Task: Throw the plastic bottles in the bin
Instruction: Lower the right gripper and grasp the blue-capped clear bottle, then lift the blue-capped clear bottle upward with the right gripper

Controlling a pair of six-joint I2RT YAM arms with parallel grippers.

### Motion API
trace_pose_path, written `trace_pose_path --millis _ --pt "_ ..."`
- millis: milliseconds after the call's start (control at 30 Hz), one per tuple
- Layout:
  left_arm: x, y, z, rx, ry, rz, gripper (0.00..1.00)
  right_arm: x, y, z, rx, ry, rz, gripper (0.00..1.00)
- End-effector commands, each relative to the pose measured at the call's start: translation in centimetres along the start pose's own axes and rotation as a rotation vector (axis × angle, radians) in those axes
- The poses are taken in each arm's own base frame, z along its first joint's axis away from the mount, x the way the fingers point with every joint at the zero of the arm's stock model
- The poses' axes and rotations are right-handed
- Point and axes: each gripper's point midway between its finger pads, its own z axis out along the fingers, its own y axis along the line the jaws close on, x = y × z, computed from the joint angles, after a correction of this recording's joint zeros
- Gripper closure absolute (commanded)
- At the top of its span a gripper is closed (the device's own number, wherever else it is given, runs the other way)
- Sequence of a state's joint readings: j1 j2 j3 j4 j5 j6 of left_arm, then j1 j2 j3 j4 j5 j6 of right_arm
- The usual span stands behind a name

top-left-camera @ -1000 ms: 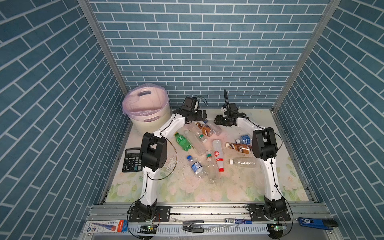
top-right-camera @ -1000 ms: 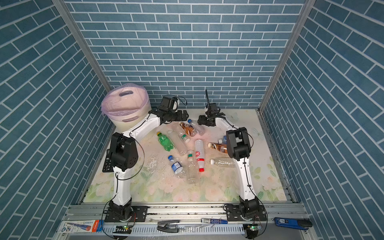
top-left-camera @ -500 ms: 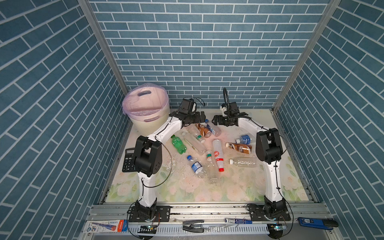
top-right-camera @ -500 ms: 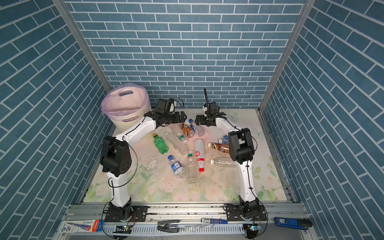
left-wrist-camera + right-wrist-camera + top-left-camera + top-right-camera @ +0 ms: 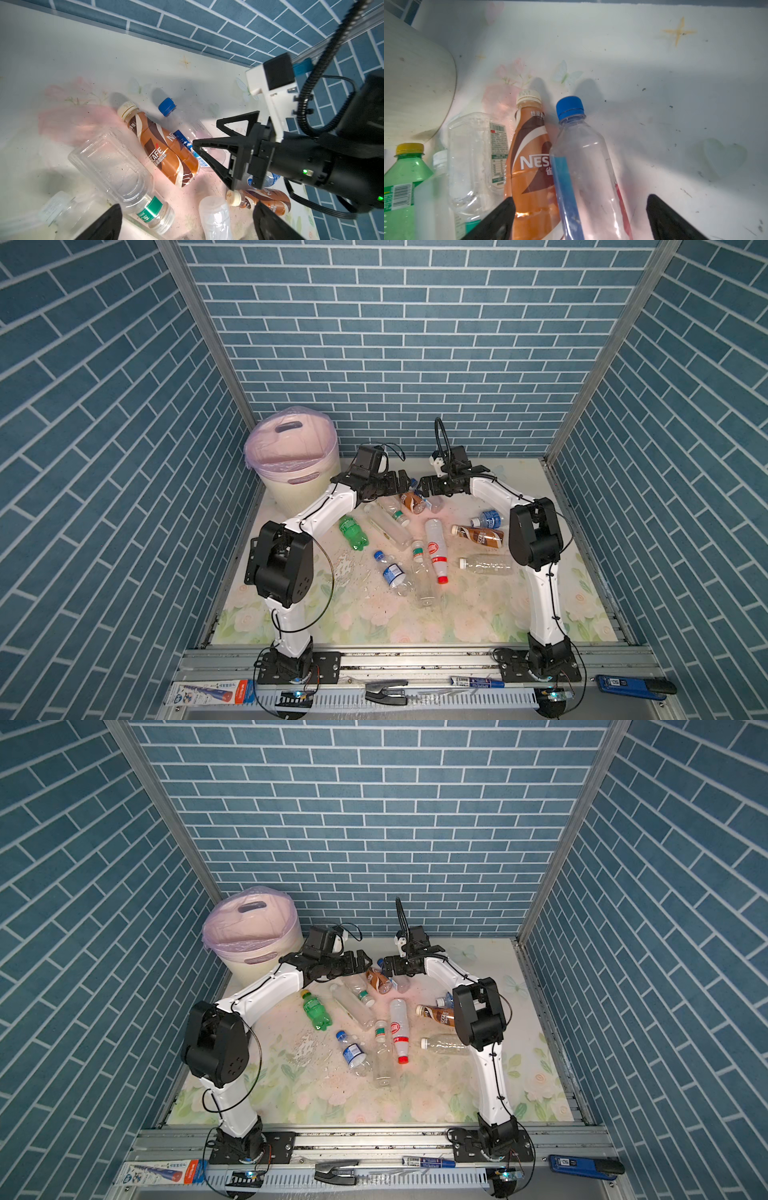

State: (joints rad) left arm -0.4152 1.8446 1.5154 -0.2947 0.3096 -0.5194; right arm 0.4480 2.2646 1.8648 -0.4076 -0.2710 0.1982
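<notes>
Several plastic bottles lie on the flowered table. At the back, a brown-labelled bottle (image 5: 412,502) (image 5: 529,166) lies beside a clear blue-capped bottle (image 5: 581,166) (image 5: 182,124). My right gripper (image 5: 422,486) (image 5: 581,198) is open, its fingers straddling the blue-capped bottle without touching it. My left gripper (image 5: 401,485) (image 5: 187,204) is open too, facing the right one across these two bottles, over a clear green-labelled bottle (image 5: 133,187). The green bottle (image 5: 353,533) and the white red-capped bottle (image 5: 435,549) lie nearer the front. The bin (image 5: 291,464), lined in pink, stands at the back left.
More bottles lie mid-table: a small blue-labelled one (image 5: 390,572), a plain clear one (image 5: 486,565), a second brown one (image 5: 478,536). Brick walls close in three sides. Tools lie on the front rail, among them a blue cutter (image 5: 636,684) and a box (image 5: 208,693).
My right gripper has opened wider and edged left onto the blue-capped bottle. My left arm's elbow has swung outward and lower, and its gripper has shifted over the bottles at about the same height.
</notes>
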Motion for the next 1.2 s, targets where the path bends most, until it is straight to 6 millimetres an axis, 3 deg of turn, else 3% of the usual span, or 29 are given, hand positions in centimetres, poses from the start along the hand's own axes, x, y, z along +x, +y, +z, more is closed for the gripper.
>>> trace_pose_path --millis 0,433,733,833,1167 --pt "-0.2 -0.5 -1.1 0.030 -0.017 -0.009 0.01 1.6 -0.5 1.2 0.029 0.065 -0.039 0.02" --pt "1.7 0.0 -1.6 0.036 0.018 -0.029 0.01 2.7 -2.0 2.2 0.100 0.101 -0.040 0.13" --pt "1.3 -0.7 -1.7 0.065 0.010 -0.051 0.01 3.3 -2.4 2.3 0.117 0.111 -0.045 0.32" --pt "0.6 -1.3 -1.6 0.085 0.005 -0.084 0.01 3.1 -2.4 1.9 0.120 0.105 -0.047 0.41" --pt "-2.7 -3.9 -1.2 0.190 -0.065 -0.152 0.01 0.6 -0.8 -2.8 0.113 0.009 -0.038 0.49"
